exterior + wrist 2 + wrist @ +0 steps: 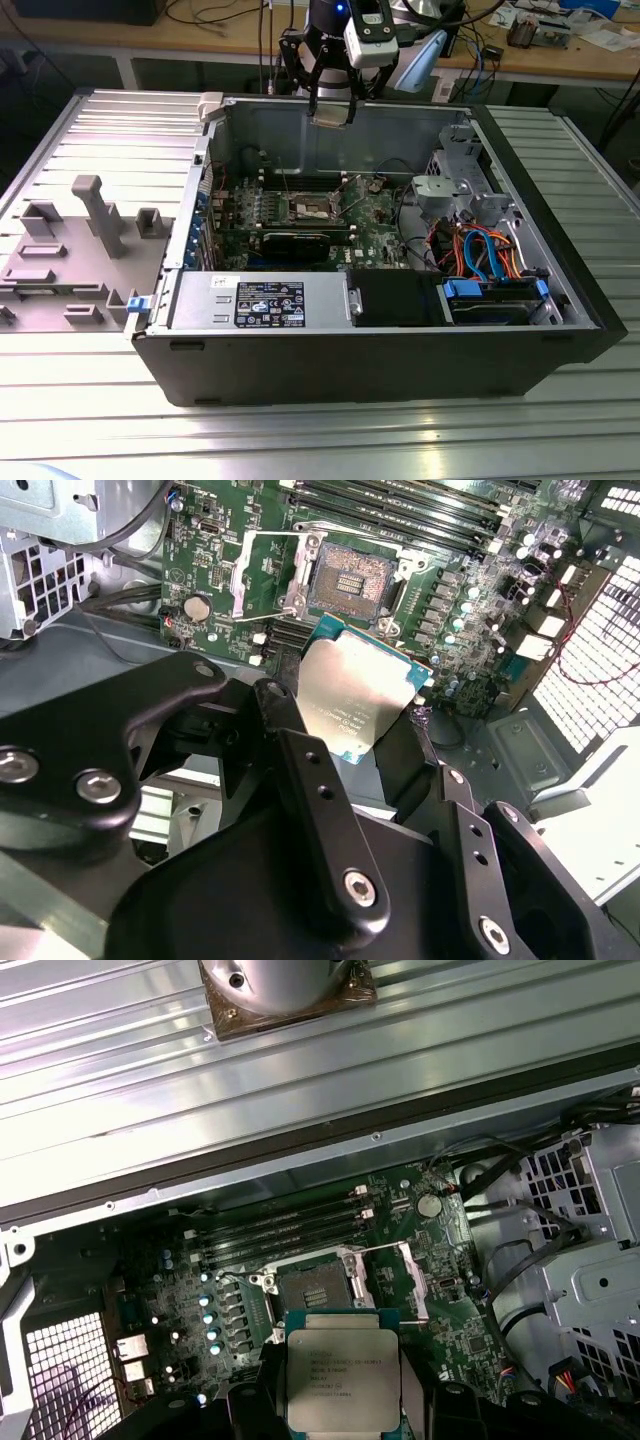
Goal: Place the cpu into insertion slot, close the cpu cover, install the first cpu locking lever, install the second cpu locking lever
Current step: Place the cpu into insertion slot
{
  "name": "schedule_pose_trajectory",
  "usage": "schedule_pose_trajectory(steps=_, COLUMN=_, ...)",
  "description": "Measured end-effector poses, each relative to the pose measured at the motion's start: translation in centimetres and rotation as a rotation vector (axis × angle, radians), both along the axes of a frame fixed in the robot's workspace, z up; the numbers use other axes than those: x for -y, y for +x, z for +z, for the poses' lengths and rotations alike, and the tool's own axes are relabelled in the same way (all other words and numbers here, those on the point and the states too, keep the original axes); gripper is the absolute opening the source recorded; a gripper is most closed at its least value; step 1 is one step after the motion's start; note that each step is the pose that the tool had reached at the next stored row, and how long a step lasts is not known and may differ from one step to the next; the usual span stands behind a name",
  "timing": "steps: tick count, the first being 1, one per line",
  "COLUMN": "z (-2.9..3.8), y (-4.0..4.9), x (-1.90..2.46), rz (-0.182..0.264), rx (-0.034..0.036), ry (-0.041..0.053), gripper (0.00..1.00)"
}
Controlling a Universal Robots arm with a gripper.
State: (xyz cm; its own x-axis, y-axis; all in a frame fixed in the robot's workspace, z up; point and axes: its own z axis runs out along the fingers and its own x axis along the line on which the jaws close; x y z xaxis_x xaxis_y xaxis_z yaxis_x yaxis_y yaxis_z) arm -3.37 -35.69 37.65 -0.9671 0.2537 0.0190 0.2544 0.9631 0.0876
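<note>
My gripper (331, 100) hangs high over the back of the open computer case (190, 262), shut on the cpu (331, 114). In both wrist views the cpu (352, 692) (342, 1375) is a silver square chip clamped by its edges between the black fingers (300, 770) (432, 1405). Well below it, the insertion slot (350, 580) (312, 1286) (309, 208) lies bare on the green board, its dark centre showing. The cpu cover (262, 572) (408, 1278) is swung open beside the slot. Thin wire levers (268, 615) stand raised near it.
Memory slots (280, 1230) run along one side of the socket, and a long black expansion card (295, 240) along the other. A drive cage (455, 185) with orange and blue cables (480, 250) fills the exterior view's right. A power supply (255, 300) sits in front. A grey fixture (90, 215) stands outside, left.
</note>
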Motion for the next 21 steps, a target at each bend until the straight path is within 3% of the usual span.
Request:
schedule_pose_trajectory(steps=5, z=0.00, y=0.00, x=0.00, rz=-0.004, rx=0.0000, ry=0.0000, gripper=0.54)
schedule_pose_trajectory(steps=15, z=-0.01, y=0.00, x=0.00, rz=-0.060, rx=-0.0002, ry=-0.0002, gripper=0.54)
schedule_pose_trajectory(steps=21, z=-0.02, y=0.00, x=0.00, rz=-0.062, rx=0.0000, ry=0.0000, gripper=0.54)
